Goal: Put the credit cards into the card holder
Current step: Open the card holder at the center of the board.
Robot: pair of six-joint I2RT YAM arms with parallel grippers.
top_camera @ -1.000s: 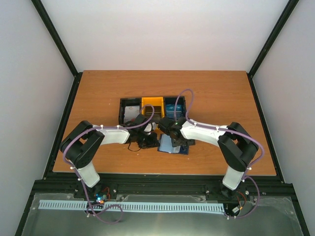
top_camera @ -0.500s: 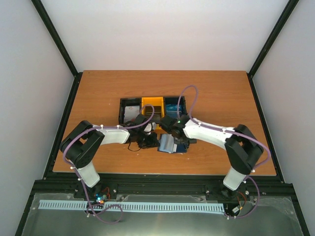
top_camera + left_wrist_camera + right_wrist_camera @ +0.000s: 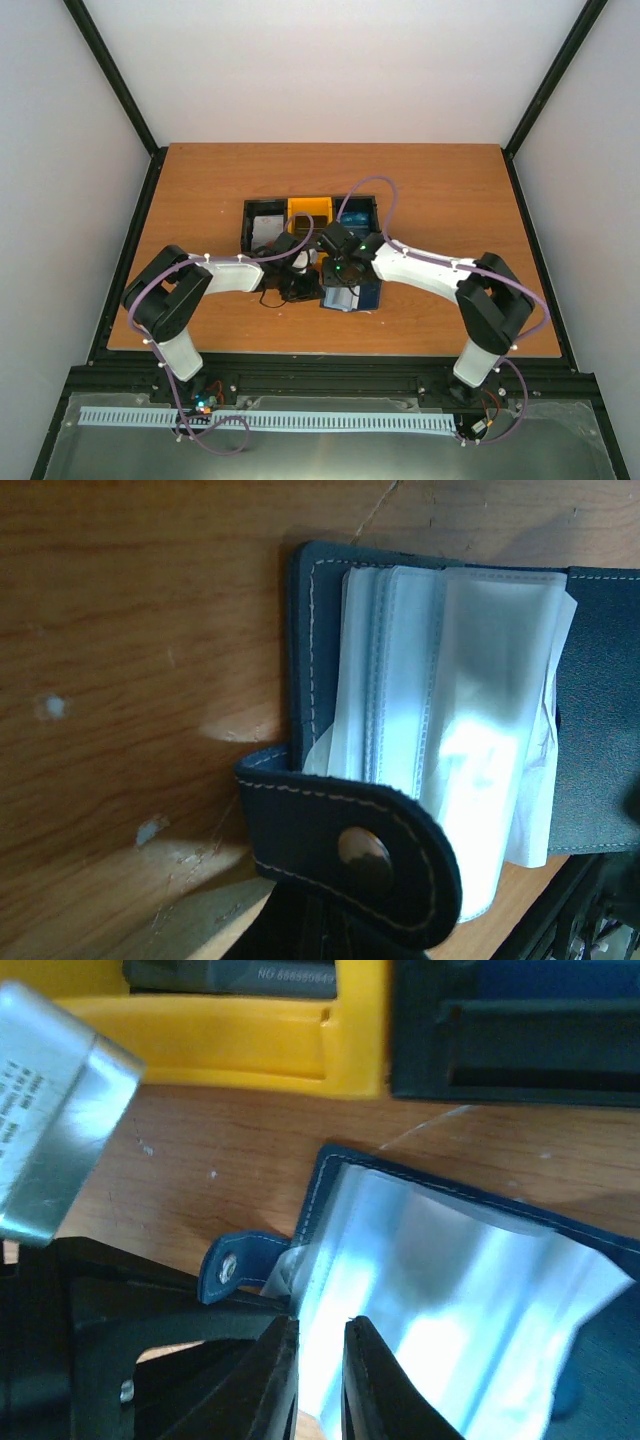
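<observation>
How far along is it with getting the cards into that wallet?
Done: the card holder lies open, plastic sleeves exposed. In hand: the left end effector sits shut by the snap strap; the right end effector has its fingers nearly together at a sleeve's edge. Left: all the loading; the credit cards in view lie in the tray.

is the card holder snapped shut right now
No, the card holder lies open on the table, its clear sleeves fanned out and its snap strap undone.
</observation>
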